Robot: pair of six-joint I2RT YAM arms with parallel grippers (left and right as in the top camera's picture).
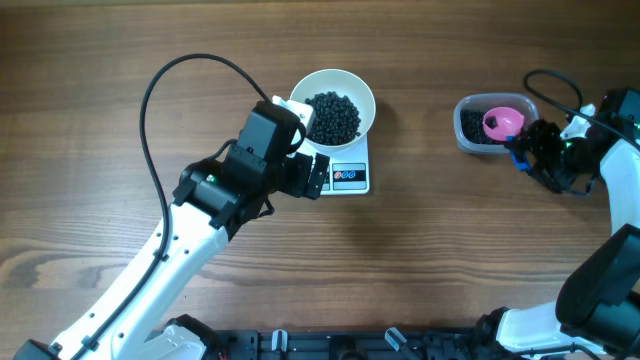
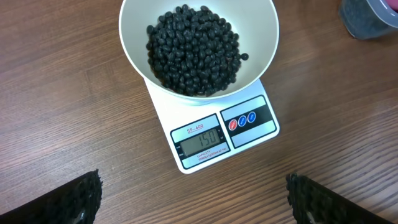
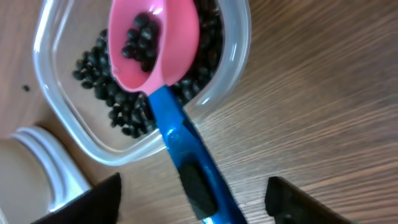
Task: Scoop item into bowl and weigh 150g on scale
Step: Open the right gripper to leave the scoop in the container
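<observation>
Bowl (image 1: 356,90) of black beans (image 1: 332,116) sits on the scale (image 1: 350,178), upper centre; left gripper (image 2: 193,199) spread wide before it. Far right, right gripper (image 3: 193,199) spread around the scoop (image 3: 180,37) lying in the tub (image 3: 237,56).

White-shelled arms (image 1: 160,270) with black joint housings (image 1: 265,140) and a looping black cable (image 1: 200,57)

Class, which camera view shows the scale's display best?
The left wrist view: the scale sits close, its display facing the camera, digits legible. Overhead shows the scale small, partly under the bowl, display too tiny to read. The right wrist view misses it.
</observation>
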